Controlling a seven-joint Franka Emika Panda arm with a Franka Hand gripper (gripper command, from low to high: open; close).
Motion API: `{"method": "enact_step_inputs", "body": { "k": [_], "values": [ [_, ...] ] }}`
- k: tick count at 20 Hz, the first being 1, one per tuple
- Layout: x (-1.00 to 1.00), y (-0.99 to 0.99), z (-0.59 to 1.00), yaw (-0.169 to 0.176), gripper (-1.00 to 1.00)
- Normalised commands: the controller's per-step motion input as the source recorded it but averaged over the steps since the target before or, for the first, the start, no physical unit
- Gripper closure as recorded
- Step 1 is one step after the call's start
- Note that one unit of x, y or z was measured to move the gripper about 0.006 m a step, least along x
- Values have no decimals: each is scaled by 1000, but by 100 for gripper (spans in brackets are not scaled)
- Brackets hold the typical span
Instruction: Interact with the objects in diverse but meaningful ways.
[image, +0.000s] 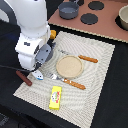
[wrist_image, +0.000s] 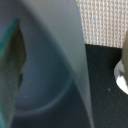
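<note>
In the exterior view my gripper (image: 39, 63) hangs over the left part of the woven placemat (image: 100, 85); the arm hides its fingers. Just below it lies the white-and-blue piece (image: 38, 76). The brown sausage-like stick (image: 23, 77) rests at the mat's left edge. A yellow flat packet (image: 55, 97) lies near the mat's front edge. The grey-blue pot (image: 69, 9) stands at the back on the toy stove. A bit of the orange-yellow bread block (image: 53, 34) peeks out behind the arm. The wrist view is mostly a blurred grey-blue surface (wrist_image: 45, 65) that I cannot identify.
A round tan plate (image: 69, 66) sits mid-mat, with an orange-handled knife (image: 87, 59) behind it and an orange-handled fork (image: 70, 82) in front. The toy stove (image: 95, 20) with black burners is at the back. A bowl (image: 123, 17) stands at the far right.
</note>
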Motion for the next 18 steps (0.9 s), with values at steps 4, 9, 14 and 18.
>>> {"method": "enact_step_inputs", "body": {
  "k": [4, 9, 14, 18],
  "values": [
    [-316, 0, -136, 3, 100],
    [-278, 0, -53, 0, 100],
    [-36, 23, 305, -10, 100],
    [1, 82, 1000, 1, 100]
  ]
}}
